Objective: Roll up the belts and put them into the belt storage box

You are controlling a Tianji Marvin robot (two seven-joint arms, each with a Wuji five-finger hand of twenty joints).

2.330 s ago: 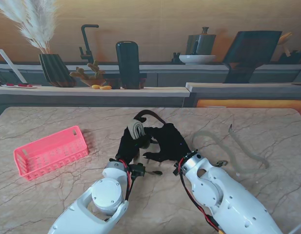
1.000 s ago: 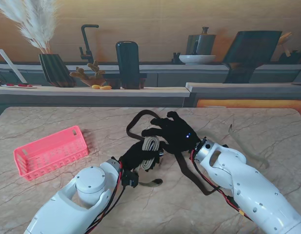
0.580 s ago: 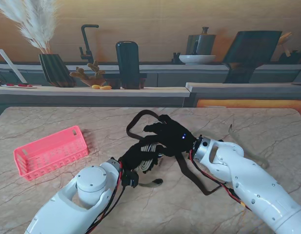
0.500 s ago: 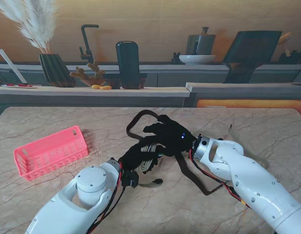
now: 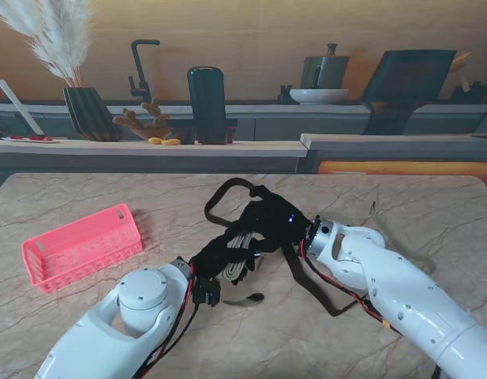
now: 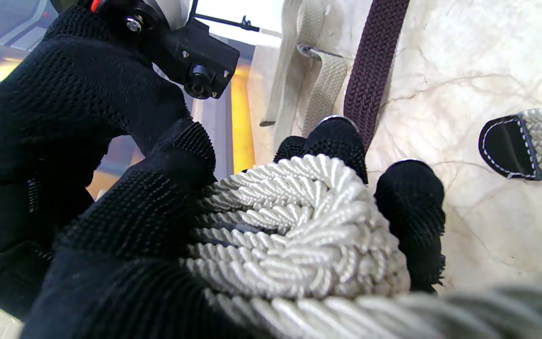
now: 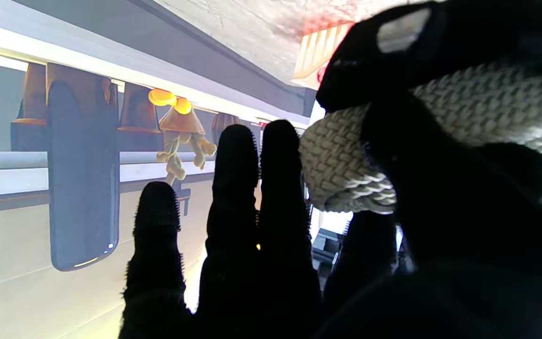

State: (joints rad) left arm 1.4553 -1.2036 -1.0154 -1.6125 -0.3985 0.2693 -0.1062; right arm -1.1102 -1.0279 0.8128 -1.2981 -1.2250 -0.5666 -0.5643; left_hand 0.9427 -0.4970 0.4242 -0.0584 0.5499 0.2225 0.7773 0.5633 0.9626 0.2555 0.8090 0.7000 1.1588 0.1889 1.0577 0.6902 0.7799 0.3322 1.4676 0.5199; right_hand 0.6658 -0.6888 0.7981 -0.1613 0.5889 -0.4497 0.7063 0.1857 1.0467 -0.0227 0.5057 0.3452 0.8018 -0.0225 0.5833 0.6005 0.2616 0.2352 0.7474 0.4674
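Observation:
A cream braided belt, wound into a roll, sits in my left hand, whose fingers curl around it. Its leather-tipped tail lies on the table nearer to me. My right hand rests against the roll's far side, fingers straight and together beside the roll. A dark maroon belt loops under the right hand and trails nearer to me. The pink storage basket stands to the left.
Another pale belt lies flat on the marble beyond the hands, its end showing past my right forearm. A counter edge with a dark vase, a plant and dishes runs along the table's far side.
The right hand has stayed close to the roll, barely shifting its place. The left hand has brought the roll down nearer to me and keeps hold of it.

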